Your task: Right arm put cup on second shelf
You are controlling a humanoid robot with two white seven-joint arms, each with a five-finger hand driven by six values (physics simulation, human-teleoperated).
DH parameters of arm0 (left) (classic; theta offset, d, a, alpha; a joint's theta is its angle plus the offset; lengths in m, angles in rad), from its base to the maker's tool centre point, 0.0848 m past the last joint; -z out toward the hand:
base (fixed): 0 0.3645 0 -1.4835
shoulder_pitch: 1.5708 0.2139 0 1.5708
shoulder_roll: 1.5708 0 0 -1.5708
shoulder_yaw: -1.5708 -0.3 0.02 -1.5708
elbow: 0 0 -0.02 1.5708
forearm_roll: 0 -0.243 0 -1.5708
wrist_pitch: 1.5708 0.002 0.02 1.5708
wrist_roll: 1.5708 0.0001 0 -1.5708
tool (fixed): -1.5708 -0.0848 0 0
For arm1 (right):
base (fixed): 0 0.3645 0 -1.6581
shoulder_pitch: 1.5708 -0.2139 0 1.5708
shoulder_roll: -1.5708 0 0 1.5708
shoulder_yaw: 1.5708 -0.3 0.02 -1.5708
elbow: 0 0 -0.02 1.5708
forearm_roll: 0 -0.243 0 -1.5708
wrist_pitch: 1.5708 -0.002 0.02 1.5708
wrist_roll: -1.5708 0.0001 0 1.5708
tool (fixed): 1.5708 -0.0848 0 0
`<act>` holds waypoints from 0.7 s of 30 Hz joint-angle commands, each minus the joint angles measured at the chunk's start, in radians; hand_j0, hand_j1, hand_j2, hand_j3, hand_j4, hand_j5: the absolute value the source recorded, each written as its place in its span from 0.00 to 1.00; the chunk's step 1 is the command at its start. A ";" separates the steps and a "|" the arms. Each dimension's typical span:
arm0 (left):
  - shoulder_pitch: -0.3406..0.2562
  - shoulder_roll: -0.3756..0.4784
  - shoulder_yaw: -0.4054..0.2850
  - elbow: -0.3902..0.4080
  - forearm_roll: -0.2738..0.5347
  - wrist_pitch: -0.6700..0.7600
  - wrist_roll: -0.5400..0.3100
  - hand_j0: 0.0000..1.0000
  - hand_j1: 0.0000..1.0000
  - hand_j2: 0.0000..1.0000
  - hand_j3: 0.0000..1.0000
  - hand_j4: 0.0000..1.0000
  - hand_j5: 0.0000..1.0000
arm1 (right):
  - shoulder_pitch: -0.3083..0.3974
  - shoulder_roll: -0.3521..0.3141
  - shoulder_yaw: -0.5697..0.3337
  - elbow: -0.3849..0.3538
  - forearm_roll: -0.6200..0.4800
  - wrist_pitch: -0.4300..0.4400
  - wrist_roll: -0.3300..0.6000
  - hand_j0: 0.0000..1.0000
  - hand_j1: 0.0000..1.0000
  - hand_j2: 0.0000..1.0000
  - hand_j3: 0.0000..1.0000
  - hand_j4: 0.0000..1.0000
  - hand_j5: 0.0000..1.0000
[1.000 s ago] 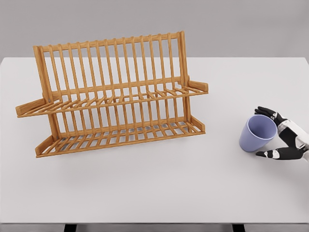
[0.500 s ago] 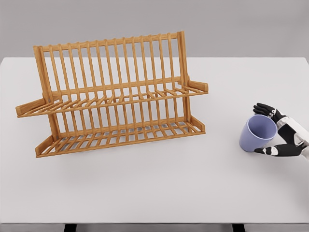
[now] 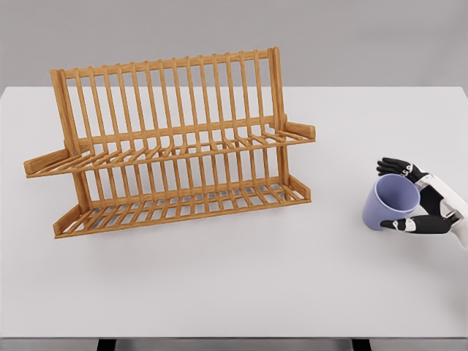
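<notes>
at table's right edge, right hand (image 3: 428, 205) fingers (image 3: 389, 165) curl around the upright cup (image 3: 390, 202).

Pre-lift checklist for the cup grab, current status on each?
1. Right hand around the cup: ok, fingers behind its rim, thumb in front.
2. Grip closed firmly: cannot tell, contact on the far side is hidden.
3. Cup on the table: ok, it sits upright, mouth toward the camera, not lifted.
4. Upper shelf of the rack free: ok, nothing on it.
5. Path from cup to rack: ok, bare table between them.
6. Left arm out of the way: ok, not in view.
</notes>
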 commanded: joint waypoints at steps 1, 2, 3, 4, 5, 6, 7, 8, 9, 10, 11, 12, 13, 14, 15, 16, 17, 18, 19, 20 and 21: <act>0.000 0.000 0.000 -0.001 0.000 0.000 0.000 1.00 1.00 1.00 1.00 1.00 1.00 | 0.000 -0.002 0.003 0.000 0.012 -0.005 0.003 0.77 0.77 0.77 0.77 0.77 0.77; 0.000 0.000 0.000 -0.001 0.000 0.000 0.000 1.00 1.00 1.00 1.00 1.00 1.00 | 0.000 -0.002 0.003 0.000 0.012 -0.005 0.003 0.73 0.73 0.73 0.73 0.73 0.73; 0.000 0.000 0.000 0.001 0.000 0.000 0.000 1.00 1.00 1.00 1.00 1.00 1.00 | 0.000 -0.002 0.003 0.000 0.012 -0.005 0.003 0.70 0.70 0.70 0.70 0.70 0.70; 0.000 0.000 0.000 0.001 0.000 0.000 0.000 1.00 1.00 1.00 1.00 1.00 1.00 | 0.000 -0.002 0.003 0.000 0.012 -0.005 0.003 0.69 0.69 0.69 0.69 0.69 0.69; 0.000 0.000 0.000 0.001 0.000 0.000 0.000 1.00 1.00 1.00 1.00 1.00 1.00 | 0.000 -0.004 0.003 -0.001 0.014 -0.005 0.003 0.67 0.67 0.67 0.67 0.67 0.67; 0.000 0.000 0.000 0.001 0.000 0.000 0.000 1.00 1.00 1.00 1.00 1.00 1.00 | -0.002 -0.004 0.002 -0.001 0.014 -0.005 0.003 0.65 0.65 0.65 0.65 0.65 0.65; 0.000 0.000 -0.001 0.001 0.000 0.000 0.000 1.00 1.00 1.00 1.00 1.00 1.00 | -0.002 -0.002 0.002 -0.001 0.014 -0.005 0.003 0.65 0.65 0.65 0.65 0.65 0.65; 0.000 0.000 0.000 0.001 0.000 0.000 0.000 1.00 1.00 1.00 1.00 1.00 1.00 | -0.002 -0.002 0.000 -0.007 0.014 -0.005 0.003 0.64 0.64 0.64 0.64 0.64 0.64; 0.000 0.000 0.000 0.001 0.000 0.000 0.000 1.00 1.00 1.00 1.00 1.00 1.00 | -0.003 -0.002 0.000 -0.015 0.014 -0.005 0.003 0.64 0.64 0.64 0.64 0.64 0.64; 0.000 0.000 0.000 0.001 0.000 0.000 0.000 1.00 1.00 1.00 1.00 1.00 1.00 | -0.009 -0.002 0.000 -0.021 0.014 -0.005 0.003 0.63 0.63 0.63 0.63 0.63 0.63; 0.000 0.000 0.000 0.001 0.000 0.000 0.000 1.00 1.00 1.00 1.00 1.00 1.00 | -0.009 -0.002 0.000 -0.024 0.014 -0.005 0.003 0.63 0.63 0.63 0.63 0.63 0.63; 0.000 0.000 0.000 0.001 0.000 0.000 0.000 1.00 1.00 1.00 1.00 1.00 1.00 | -0.011 -0.002 0.000 -0.030 0.014 -0.005 0.003 0.62 0.62 0.62 0.62 0.62 0.62; 0.000 0.000 0.000 0.001 0.000 0.000 0.000 1.00 1.00 1.00 1.00 1.00 1.00 | -0.015 -0.002 -0.001 -0.032 0.012 -0.005 0.003 0.62 0.62 0.62 0.62 0.62 0.62; 0.000 0.000 0.000 -0.001 0.000 0.000 0.000 1.00 1.00 1.00 1.00 1.00 1.00 | -0.015 -0.004 -0.001 -0.033 0.014 -0.005 0.003 0.62 0.62 0.62 0.62 0.62 0.62; 0.000 0.000 0.000 0.001 0.000 0.000 0.000 1.00 1.00 1.00 1.00 1.00 1.00 | -0.015 -0.004 -0.003 -0.038 0.012 -0.005 0.003 0.62 0.62 0.62 0.62 0.62 0.62; 0.000 0.000 0.000 0.001 0.000 0.000 0.000 1.00 1.00 1.00 1.00 1.00 1.00 | -0.015 -0.005 -0.006 -0.038 0.012 -0.005 0.003 0.62 0.62 0.62 0.62 0.62 0.62; 0.000 0.000 0.000 0.001 0.000 0.000 0.000 1.00 1.00 1.00 1.00 1.00 1.00 | -0.017 -0.005 -0.006 -0.038 0.012 -0.005 0.003 0.62 0.62 0.62 0.62 0.62 0.62; 0.000 0.000 0.000 0.001 0.000 0.000 0.000 1.00 1.00 1.00 1.00 1.00 1.00 | -0.021 -0.008 -0.007 -0.047 0.012 -0.005 0.003 0.62 0.62 0.62 0.62 0.62 0.62; 0.000 0.000 0.000 0.001 0.000 0.000 0.000 1.00 1.00 1.00 1.00 1.00 1.00 | -0.021 -0.008 -0.010 -0.052 0.011 -0.005 0.003 0.62 0.62 0.62 0.62 0.62 0.62; 0.000 0.000 0.000 0.001 0.000 0.000 0.000 1.00 1.00 1.00 1.00 1.00 1.00 | -0.031 -0.010 -0.012 -0.058 0.011 -0.005 0.003 0.62 0.62 0.62 0.62 0.62 0.62; 0.000 0.000 0.000 0.001 0.000 0.000 0.000 1.00 1.00 1.00 1.00 1.00 1.00 | -0.037 -0.010 -0.012 -0.059 0.011 -0.005 0.003 0.62 0.62 0.62 0.62 0.62 0.62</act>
